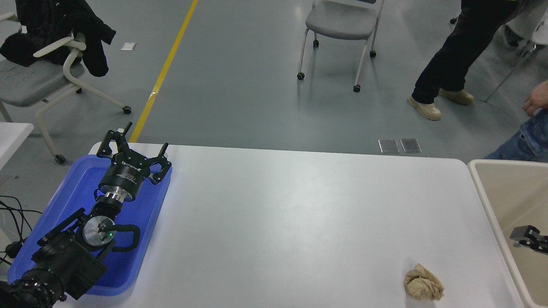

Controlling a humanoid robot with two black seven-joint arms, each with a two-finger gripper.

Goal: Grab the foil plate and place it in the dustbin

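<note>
Right black gripper [530, 238] is only peeking in at the right edge, over the inside of the large beige plastic dustbin [492, 201]; I'm seeing one dark finger end and part of the body, so can't tell how far the fingers are spread, and nothing shiny is showing between them or hanging from them. It isn't touching the bin wall as far as I can make out

Foil plate isn't showing anywhere in the head view: not on the white table [299, 205], not in the visible part of the bin. My read is that the drop step is either finishing or done and the plate is lying lower in the bin, out of sight, but that's a judgement, not confirmed

Next move, judging from this: pulling the right arm up and clear of the bin rim without clipping it, then verifying the plate is really inside

Left black gripper [132, 152] is sitting parked at the lower left over the shallow blue plastic tray [68, 192], fingers spread wide, gripping nothing

Crumpled tan paper ball [423, 281] is lying on the table near the front right corner, just beside the bin, not part of this job

Person's dark trouser legs and tan shoes [445, 64] are showing at the far side; another person's hand [537, 97] is hanging at the right edge above the bin, well apart from the gripper
</note>
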